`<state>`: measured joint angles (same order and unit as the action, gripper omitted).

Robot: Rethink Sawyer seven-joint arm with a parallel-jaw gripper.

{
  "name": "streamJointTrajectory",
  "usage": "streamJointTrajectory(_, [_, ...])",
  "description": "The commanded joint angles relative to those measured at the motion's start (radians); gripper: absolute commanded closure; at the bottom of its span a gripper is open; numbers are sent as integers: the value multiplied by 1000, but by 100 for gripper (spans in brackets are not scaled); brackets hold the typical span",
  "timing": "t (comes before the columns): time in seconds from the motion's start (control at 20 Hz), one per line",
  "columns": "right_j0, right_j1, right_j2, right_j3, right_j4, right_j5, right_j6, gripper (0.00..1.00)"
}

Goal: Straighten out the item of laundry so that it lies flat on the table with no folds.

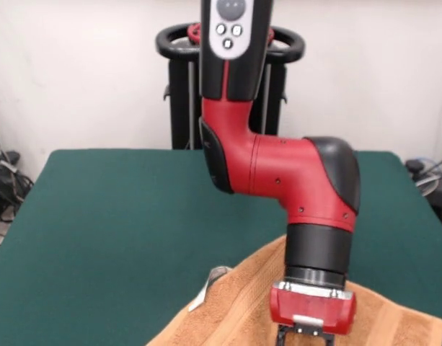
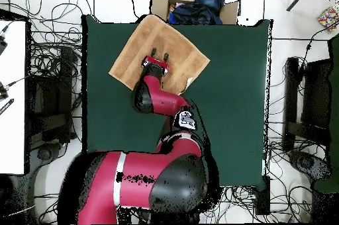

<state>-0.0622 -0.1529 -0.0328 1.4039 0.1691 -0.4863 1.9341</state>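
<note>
One towel [image 1: 242, 310], orange-tan, spread at near end of green table [image 1: 120, 216], turned like diamond, corner hanging past near edge. Looks mostly flat. Small white tag [image 1: 210, 285] sticks out at one side. My gripper [image 1: 301, 337] hangs right over towel middle; jaws cut off at frame bottom, but overhead shows them spread, not pinching. Box of clothes [image 2: 195, 0] beyond table.

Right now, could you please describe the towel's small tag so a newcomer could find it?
Start at the green table and find the tan towel. At its edge, beside the red arm's gripper, a small white tag sticks up, the only white thing there.
</note>
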Motion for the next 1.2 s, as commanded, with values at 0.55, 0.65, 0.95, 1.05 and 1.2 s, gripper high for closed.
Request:
streamJointTrajectory(0.55, [-7,-197,-26,235,24,646,137,0])
streamJointTrajectory(0.65, [-11,-208,-24,236,19,664,130,0])
streamJointTrajectory(0.95, [-48,-163,17,225,12,724,80,0])
streamJointTrajectory(1.05, [-49,-143,12,230,10,721,80,0])
streamJointTrajectory(1.2, [-37,-103,-15,224,7,747,83,0])
